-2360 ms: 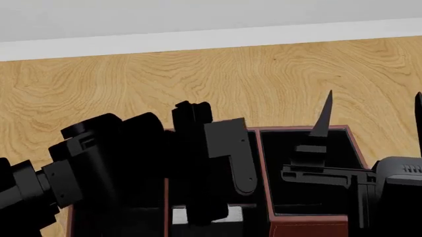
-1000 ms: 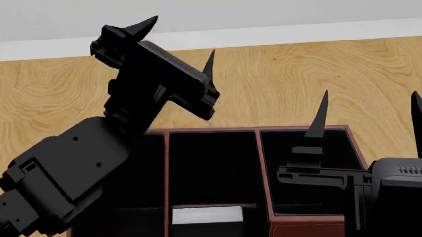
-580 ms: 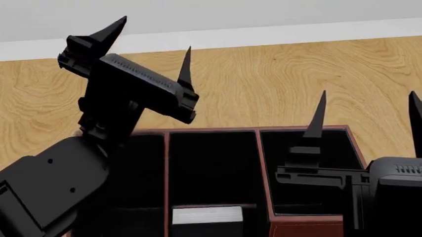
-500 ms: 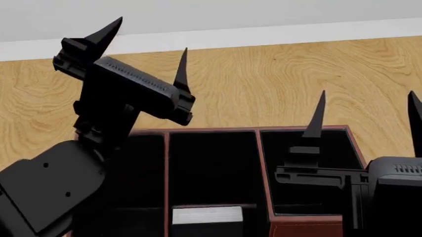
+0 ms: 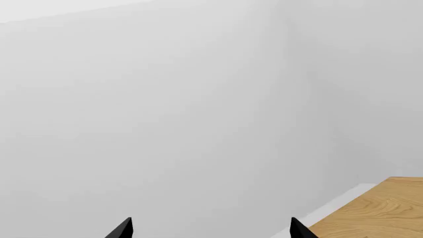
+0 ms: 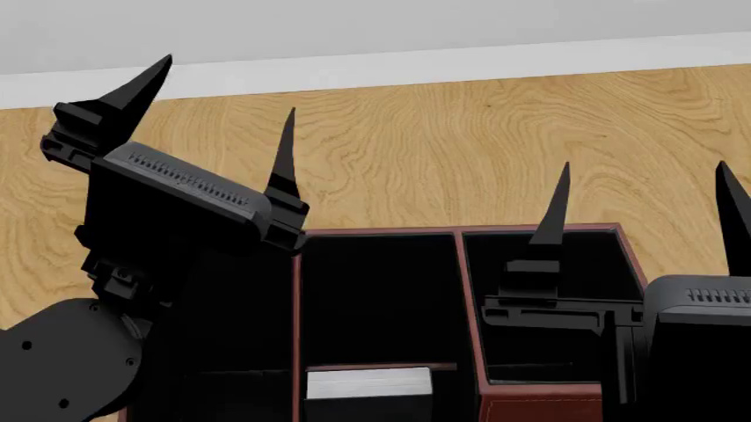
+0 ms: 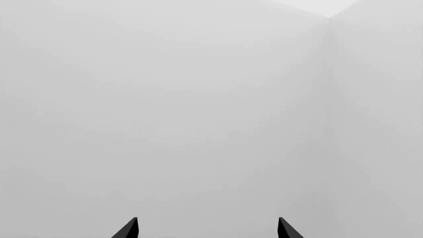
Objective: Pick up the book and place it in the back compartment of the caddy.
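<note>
The dark red-brown caddy point(image 6: 466, 290) fills the lower middle of the head view. White page edges of the book point(image 6: 368, 384) show in the front compartment point(image 6: 448, 396), the short section below the reddish cross divider point(image 6: 375, 366). My left gripper point(image 6: 220, 110) is open, raised above the caddy's left side with both fingers pointing up and holding nothing. My right gripper point(image 6: 642, 204) is open too, upright over the caddy's right section. In the wrist views, the left gripper point(image 5: 210, 230) and the right gripper point(image 7: 207, 229) show only fingertips set wide apart.
The wooden tabletop point(image 6: 470, 149) stretches behind the caddy to a white wall point(image 6: 375, 35). The left wrist view shows the wall and a corner of the tabletop point(image 5: 390, 203). The right wrist view shows only white wall point(image 7: 211, 109).
The left arm rose out of the caddy's middle column, then drifted left and down with its gripper open. The book stays in the short section. The right gripper shifted slightly left.
</note>
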Controlling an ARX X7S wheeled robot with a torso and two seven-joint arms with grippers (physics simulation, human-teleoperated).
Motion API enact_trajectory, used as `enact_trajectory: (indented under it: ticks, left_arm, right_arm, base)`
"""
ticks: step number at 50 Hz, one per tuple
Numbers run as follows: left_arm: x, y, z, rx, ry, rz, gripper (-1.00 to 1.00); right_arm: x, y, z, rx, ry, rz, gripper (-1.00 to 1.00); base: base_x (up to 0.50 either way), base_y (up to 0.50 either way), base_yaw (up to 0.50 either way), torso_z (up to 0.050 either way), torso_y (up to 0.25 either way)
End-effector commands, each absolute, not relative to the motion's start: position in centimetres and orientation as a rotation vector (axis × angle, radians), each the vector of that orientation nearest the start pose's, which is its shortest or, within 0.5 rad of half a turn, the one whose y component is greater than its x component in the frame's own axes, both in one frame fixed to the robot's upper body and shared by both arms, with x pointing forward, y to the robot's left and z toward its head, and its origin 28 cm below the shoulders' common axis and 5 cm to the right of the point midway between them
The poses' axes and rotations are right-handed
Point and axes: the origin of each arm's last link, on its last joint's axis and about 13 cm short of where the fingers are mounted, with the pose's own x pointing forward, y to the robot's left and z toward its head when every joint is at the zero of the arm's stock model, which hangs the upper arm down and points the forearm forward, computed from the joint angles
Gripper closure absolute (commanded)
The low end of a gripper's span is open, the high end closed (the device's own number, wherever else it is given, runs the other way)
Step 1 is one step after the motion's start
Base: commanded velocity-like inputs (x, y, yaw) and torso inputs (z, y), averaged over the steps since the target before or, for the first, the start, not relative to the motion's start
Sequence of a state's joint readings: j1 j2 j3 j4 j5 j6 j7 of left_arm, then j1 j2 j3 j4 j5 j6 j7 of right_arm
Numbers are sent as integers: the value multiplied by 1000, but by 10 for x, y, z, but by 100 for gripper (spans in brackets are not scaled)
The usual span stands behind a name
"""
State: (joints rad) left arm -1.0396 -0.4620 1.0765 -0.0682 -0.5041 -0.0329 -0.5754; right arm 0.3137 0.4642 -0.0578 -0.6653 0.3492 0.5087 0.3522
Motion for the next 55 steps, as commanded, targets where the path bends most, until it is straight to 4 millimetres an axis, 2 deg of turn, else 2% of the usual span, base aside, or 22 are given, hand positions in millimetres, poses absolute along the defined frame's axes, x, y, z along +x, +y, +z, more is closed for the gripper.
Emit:
enact_trajectory:
  ticks: [1,24,42,55]
  left_arm:
    - [316,168,183,310,-513,-219,-100]
    - [288,182,180,202,-537,-166,-100]
    - [266,188,171,220,-558,-102,-100]
    - [246,191,175,213,-600,-68,-100]
  right_arm:
    - [222,-143,191,-145,-430,-106,-100]
    - [209,-148,192,-163,-437,-142,-100]
    - [195,-150,200,-166,-477,-162,-100]
    - [188,-150,204,-169,-498,-170,-100]
  base:
    - [0,0,0,0,0]
    - [0,0,0,0,0]
    - [0,0,0,0,0]
    - [0,0,0,0,0]
